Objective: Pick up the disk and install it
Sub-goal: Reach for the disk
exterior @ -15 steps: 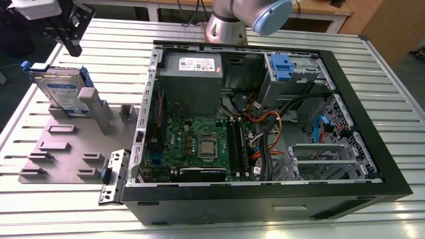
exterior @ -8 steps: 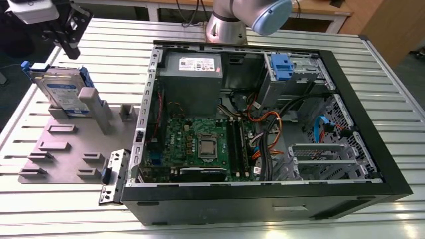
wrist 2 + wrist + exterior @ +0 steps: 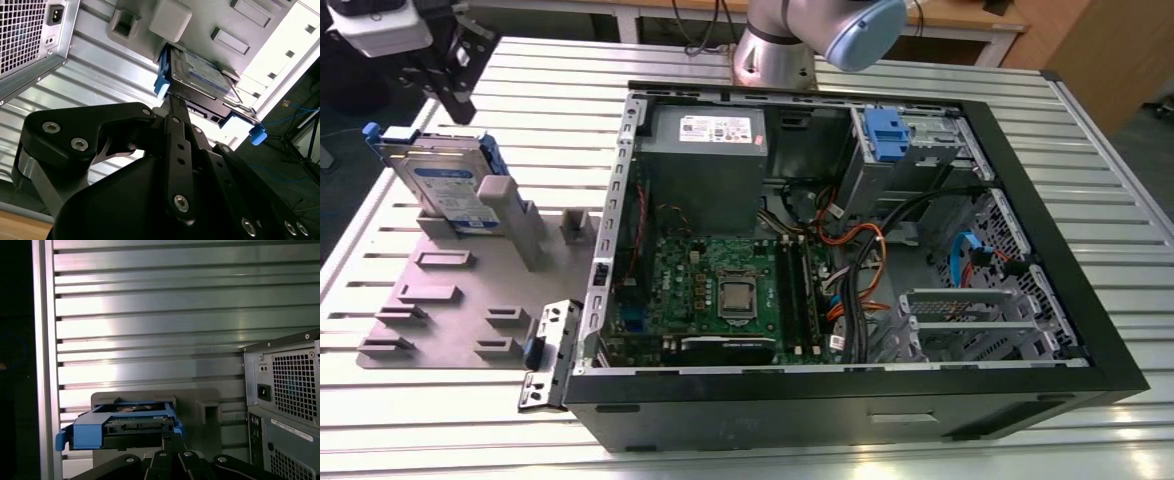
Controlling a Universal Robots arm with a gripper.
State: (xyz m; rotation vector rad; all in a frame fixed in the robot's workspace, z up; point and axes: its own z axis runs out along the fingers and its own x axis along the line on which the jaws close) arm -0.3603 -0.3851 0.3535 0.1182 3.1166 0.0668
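Note:
The disk [image 3: 440, 180] is a silver hard drive with a white-and-blue label and a blue bracket. It stands on edge in a grey holder at the exterior view's left, beside the open computer case [image 3: 1067, 300]. My gripper [image 3: 451, 88] hangs just above and behind the disk's top edge, apart from it. In the second wrist view the disk [image 3: 202, 77] lies straight ahead of the gripper [image 3: 174, 106], very close. The first wrist view shows the disk's blue bracket end [image 3: 90, 432] right in front of the gripper [image 3: 167, 442].
The grey fixture plate [image 3: 454, 300] with several empty slots lies on the slatted metal table [image 3: 560, 90]. Inside the case are a grey power supply [image 3: 707, 150], a motherboard [image 3: 720, 290], loose cables and a drive bay with a blue latch [image 3: 887, 135].

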